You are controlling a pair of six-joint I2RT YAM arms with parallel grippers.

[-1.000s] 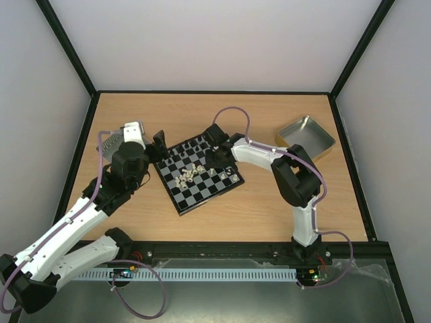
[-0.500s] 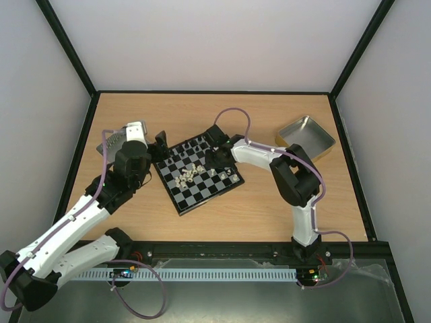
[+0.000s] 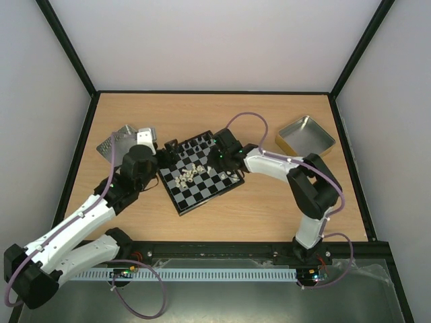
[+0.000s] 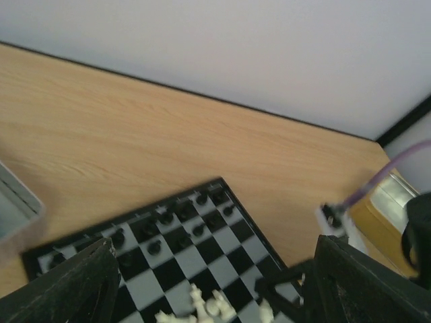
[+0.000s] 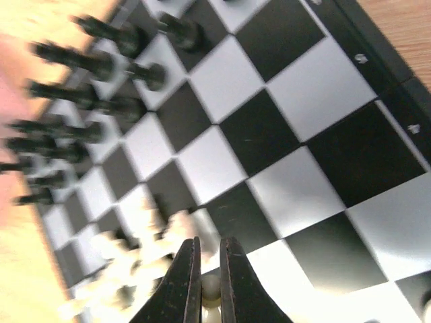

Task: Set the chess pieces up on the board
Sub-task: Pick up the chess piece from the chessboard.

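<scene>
Roughly halfway, by my reckoning. Board (image 3: pixel 196 195) sits askew in the middle of the table (image 3: pixel 269 215). Black pieces (image 4: pixel 176 225) stand in two rows along its far edge; that side looks largely done. Cream pieces (image 3: pixel 188 173) lie heaped mid-board, the near rows mostly bare, so that side is left to do. Right tool (image 5: pixel 210 272) is low over the heap, pinched nearly closed, with one cream piece (image 5: pixel 211 288) showing between its tips. Left tool (image 3: pixel 167 147) is wide and holds nothing, at the board's far-left corner.

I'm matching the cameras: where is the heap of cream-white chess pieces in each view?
Top external: heap of cream-white chess pieces at the middle of the black-and-grey chessboard.
Left wrist: bottom edge, centre.
Right wrist: lower left, blurred.
Shared landmark: rows of black chess pieces along one board edge.
</scene>
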